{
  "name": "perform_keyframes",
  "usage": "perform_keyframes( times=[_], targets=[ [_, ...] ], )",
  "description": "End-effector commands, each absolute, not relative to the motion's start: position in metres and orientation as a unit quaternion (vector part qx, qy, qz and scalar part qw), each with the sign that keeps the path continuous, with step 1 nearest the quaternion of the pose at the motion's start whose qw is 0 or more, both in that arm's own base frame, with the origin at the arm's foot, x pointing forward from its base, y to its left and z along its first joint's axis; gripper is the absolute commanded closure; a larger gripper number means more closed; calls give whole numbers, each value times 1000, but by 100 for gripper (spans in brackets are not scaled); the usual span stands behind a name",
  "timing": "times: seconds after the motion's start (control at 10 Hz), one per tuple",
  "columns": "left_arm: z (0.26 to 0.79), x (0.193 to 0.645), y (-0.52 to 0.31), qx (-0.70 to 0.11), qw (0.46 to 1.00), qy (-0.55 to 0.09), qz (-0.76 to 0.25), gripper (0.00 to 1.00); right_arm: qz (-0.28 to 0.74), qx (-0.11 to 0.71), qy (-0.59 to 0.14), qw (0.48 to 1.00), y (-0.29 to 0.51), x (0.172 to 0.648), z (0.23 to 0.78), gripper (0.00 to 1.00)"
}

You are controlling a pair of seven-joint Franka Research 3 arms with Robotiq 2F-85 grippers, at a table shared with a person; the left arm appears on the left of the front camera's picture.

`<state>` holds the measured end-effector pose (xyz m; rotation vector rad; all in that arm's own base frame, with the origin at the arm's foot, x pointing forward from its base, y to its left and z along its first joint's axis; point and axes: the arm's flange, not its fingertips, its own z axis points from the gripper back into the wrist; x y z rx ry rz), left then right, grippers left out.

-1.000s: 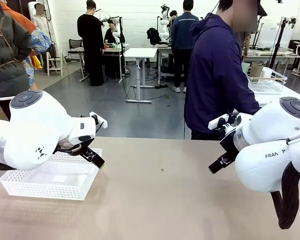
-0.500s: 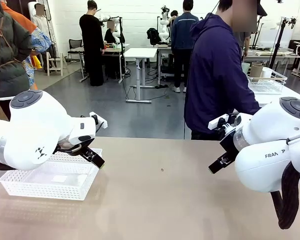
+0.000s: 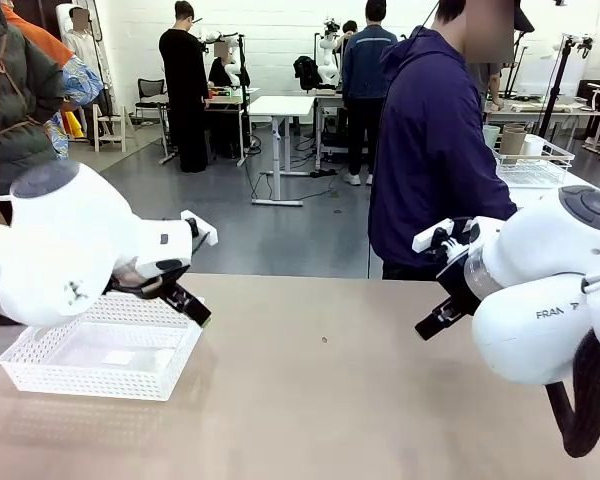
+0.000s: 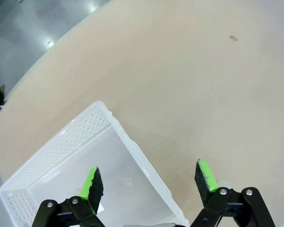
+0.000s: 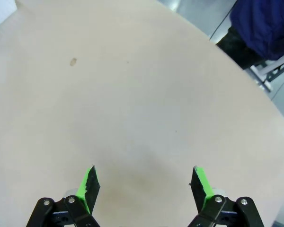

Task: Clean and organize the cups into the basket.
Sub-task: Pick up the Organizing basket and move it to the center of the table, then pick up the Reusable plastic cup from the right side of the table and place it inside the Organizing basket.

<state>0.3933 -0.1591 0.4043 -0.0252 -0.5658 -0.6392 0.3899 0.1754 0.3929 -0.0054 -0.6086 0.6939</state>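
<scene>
Front view: a tan table (image 3: 330,410) with two white robot arms and a person (image 3: 430,150) in a dark blue hooded top standing at the far edge. The basket (image 3: 80,383), white and perforated, sits on the table's left side with nothing in it. The left gripper (image 3: 188,303) hangs over the basket's right end, fingers spread wide and holding nothing. The right gripper (image 3: 430,323) hangs over the bare right side, also spread wide and holding nothing. Two cups (image 3: 510,140), one tan and one pale, stand on a side table behind the person, at a white wire basket (image 3: 535,168). In the left wrist view, green pads (image 4: 91,182) straddle the basket's right-end rim (image 4: 132,146).
</scene>
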Motion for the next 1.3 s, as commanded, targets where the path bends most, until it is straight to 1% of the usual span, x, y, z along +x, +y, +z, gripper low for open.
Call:
perform_keyframes(
  times=[0.0,0.2,0.3,0.4,0.5,0.6,0.7,1.0,1.1,1.2],
  targets=[
    [446,270,-129,-15,902,-264,-342,0,337,-45,-296,892,147,251,397,0],
    [467,216,-106,21,905,-241,-350,0,311,-79,-298,899,124,178,400,0],
    [466,199,-99,34,906,-237,-348,0,292,-93,-306,901,108,141,397,0],
    [465,183,-93,41,906,-228,-354,0,286,-100,-319,898,101,115,392,0],
    [465,183,-90,39,909,-225,-349,0,277,-114,-332,894,97,97,390,0],
    [458,191,-91,62,906,-232,-348,0,303,-87,-304,899,200,301,502,0],
    [558,244,-128,27,913,-218,-344,0,303,-87,-304,899,200,301,502,0],
    [558,244,-128,27,913,-218,-344,0,303,-87,-304,899,200,301,502,0],
    [561,237,-124,34,914,-214,-344,0,294,-84,-298,904,202,294,504,0],
    [567,261,-98,-153,907,-196,-341,0,307,29,-256,916,185,313,512,0]
  ],
)
